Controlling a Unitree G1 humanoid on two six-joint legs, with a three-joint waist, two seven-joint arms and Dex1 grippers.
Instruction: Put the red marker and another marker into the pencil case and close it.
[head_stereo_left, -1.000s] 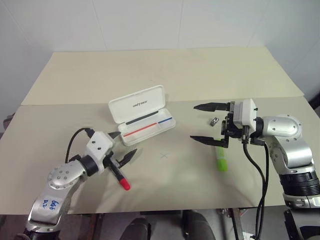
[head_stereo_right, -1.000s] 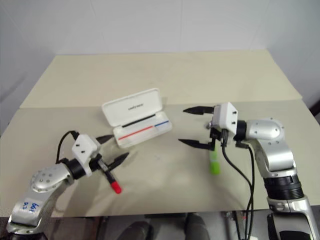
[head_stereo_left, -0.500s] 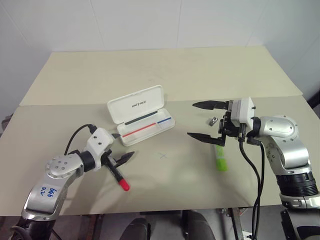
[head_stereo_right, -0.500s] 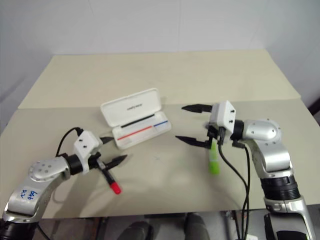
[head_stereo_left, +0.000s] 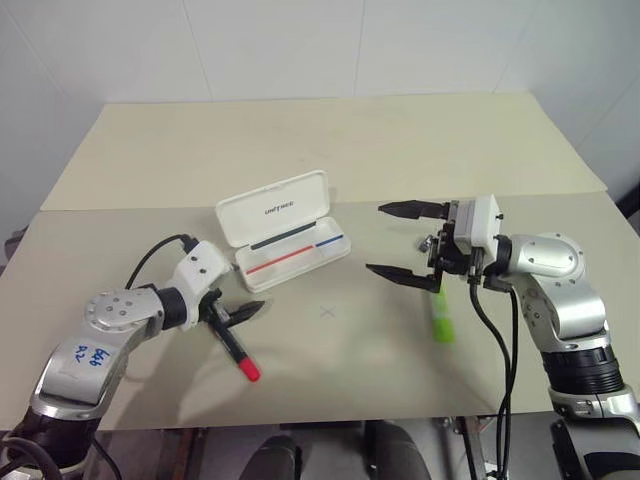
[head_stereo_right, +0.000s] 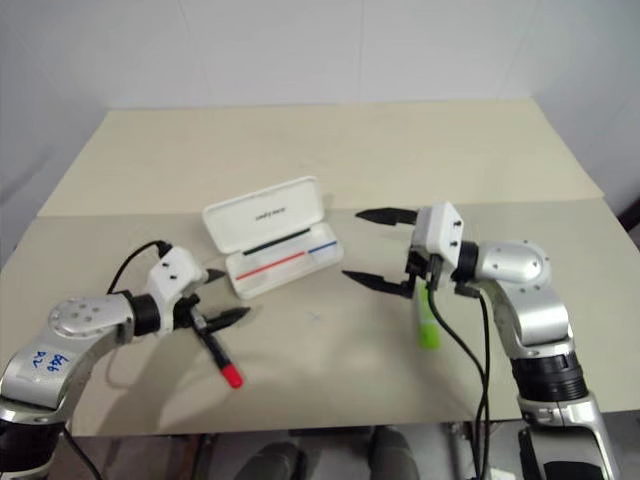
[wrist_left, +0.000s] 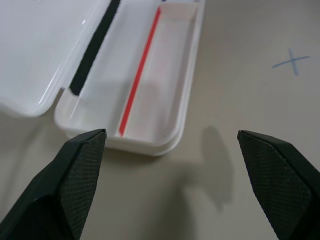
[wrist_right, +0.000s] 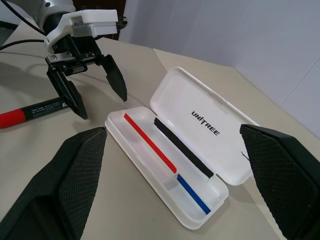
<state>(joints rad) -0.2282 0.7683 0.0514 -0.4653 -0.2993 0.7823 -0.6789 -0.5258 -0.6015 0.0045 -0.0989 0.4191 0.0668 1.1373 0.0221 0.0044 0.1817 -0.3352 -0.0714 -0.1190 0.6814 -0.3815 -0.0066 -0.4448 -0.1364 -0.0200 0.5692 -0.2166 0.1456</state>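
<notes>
The white pencil case (head_stereo_left: 285, 232) lies open in the middle of the table, lid (wrist_right: 200, 117) folded back, with red, blue and black lines in its tray (wrist_left: 160, 95). The red marker (head_stereo_left: 236, 350) lies flat in front of it to the left, red cap toward me. My left gripper (head_stereo_left: 235, 300) hovers open over the marker's black end, holding nothing. The lime-green marker (head_stereo_left: 441, 318) lies to the right. My right gripper (head_stereo_left: 375, 238) hangs open above the table between the green marker and the case, pointing at the case, empty.
A blue X mark (head_stereo_left: 326, 311) is drawn on the tabletop between the two grippers. The table's front edge (head_stereo_left: 330, 418) runs close below the red marker. A second beige panel (head_stereo_left: 320, 140) extends behind the case to the wall.
My left wrist has turned, so that gripper now points more toward the case while staying over the red marker's black end. Both markers and the case lie where they were.
</notes>
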